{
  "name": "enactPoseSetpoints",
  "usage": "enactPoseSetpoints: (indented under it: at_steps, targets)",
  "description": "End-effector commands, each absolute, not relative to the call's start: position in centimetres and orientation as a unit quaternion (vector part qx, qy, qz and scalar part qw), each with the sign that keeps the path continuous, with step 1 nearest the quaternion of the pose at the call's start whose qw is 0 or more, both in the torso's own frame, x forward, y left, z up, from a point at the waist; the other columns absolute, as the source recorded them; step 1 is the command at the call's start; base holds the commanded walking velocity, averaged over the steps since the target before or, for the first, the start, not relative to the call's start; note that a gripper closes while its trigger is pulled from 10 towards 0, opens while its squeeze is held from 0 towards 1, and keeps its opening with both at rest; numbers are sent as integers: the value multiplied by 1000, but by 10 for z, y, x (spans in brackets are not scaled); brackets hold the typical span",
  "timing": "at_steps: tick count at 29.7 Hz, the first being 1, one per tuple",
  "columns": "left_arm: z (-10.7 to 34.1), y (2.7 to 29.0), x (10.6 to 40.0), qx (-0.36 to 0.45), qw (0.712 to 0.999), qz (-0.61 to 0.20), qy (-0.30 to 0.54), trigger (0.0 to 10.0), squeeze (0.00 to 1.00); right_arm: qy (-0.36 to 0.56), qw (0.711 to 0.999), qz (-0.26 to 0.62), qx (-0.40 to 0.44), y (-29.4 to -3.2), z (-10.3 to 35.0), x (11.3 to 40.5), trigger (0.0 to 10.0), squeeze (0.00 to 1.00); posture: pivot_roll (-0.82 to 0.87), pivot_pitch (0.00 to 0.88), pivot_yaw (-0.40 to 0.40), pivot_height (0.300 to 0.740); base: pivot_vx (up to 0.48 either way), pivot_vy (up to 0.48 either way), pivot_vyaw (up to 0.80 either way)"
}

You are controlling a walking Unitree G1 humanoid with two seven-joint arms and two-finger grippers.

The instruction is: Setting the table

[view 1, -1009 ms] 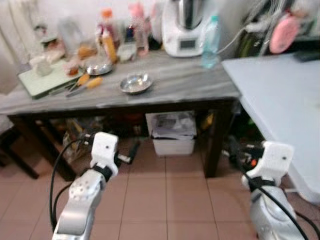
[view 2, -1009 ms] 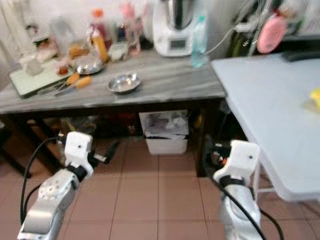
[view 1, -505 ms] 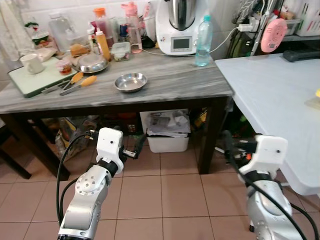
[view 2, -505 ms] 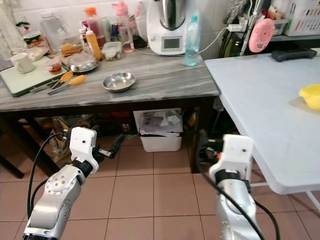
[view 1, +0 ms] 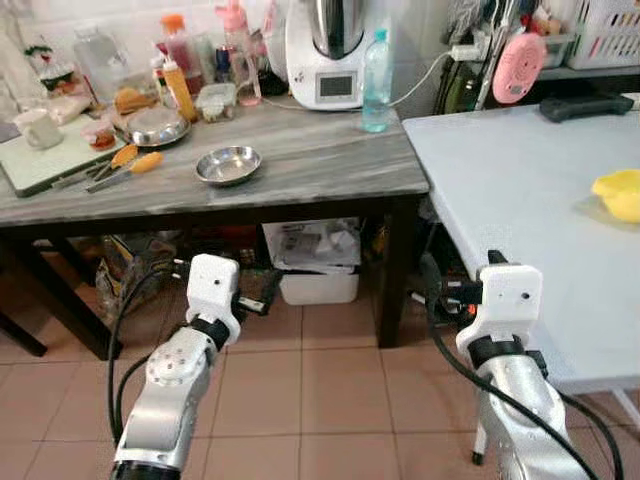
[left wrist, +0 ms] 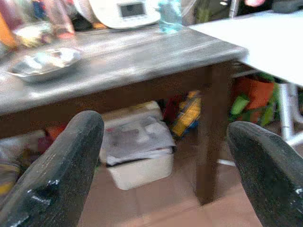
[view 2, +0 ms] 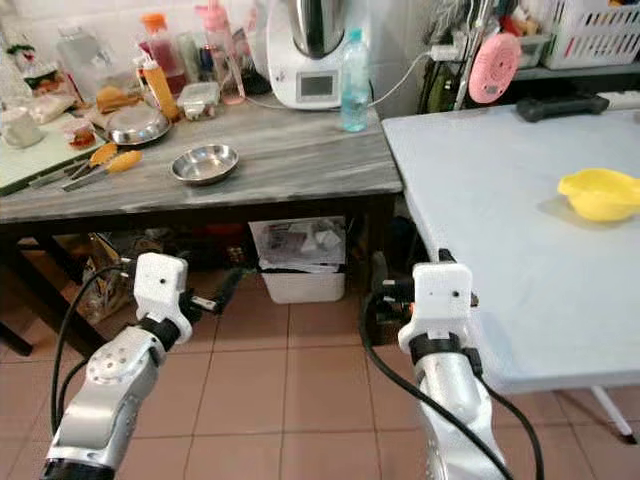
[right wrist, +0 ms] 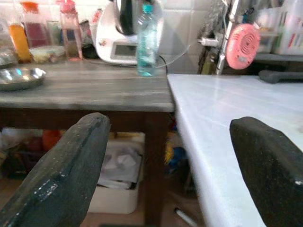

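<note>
A small steel bowl (view 1: 228, 165) sits near the front of the grey wooden table (view 1: 320, 165). To its left lie a second steel dish (view 1: 157, 126), orange-handled tongs (view 1: 120, 168) and a white mug (view 1: 37, 100) on a pale green board. On the white table (view 1: 500, 190) to the right rests a yellow bowl (view 1: 618, 195). My left gripper (view 1: 268, 292) is held above table-top height before the grey table, open and empty, its fingers (left wrist: 57, 179) spread wide. My right gripper (view 1: 432, 292) hovers beside the white table's edge, open and empty too, with its fingers (right wrist: 71, 165) wide apart.
Bottles, a water bottle (view 1: 376, 68) and a white kitchen machine (view 1: 325, 50) line the back of the grey table. A white bin (view 1: 318, 262) stands under it. A pink round thing (view 1: 519, 66) hangs on a rack behind the white table. Tiled floor lies underfoot.
The whole view has swung to the right and sharpened, bringing the yellow bowl and more of the white table into sight. Both arms still point forward, the right one raised a little.
</note>
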State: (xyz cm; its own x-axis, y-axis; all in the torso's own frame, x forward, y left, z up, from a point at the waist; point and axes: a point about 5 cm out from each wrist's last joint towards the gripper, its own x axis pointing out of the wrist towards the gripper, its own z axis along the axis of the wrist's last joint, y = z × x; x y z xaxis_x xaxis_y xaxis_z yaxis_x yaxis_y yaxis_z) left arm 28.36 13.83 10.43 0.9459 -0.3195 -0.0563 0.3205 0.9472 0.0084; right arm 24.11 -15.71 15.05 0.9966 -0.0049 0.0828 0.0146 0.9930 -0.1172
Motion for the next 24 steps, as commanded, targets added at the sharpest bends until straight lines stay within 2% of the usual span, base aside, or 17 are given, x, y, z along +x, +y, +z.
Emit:
enactPoseSetpoints:
  at_steps: [1,24]
  targets:
    - [106,135,284,14,985,-171,24,10000,0,-55,997,-10,-61,-160,157,241,10000,0,-122,0,99,740,0,-480,0]
    - [110,127,290,10,983,-182,17,10000,0,-59,996,-26,-61,-161,159,239,10000,0,-139,0,113,740,0,-480,0]
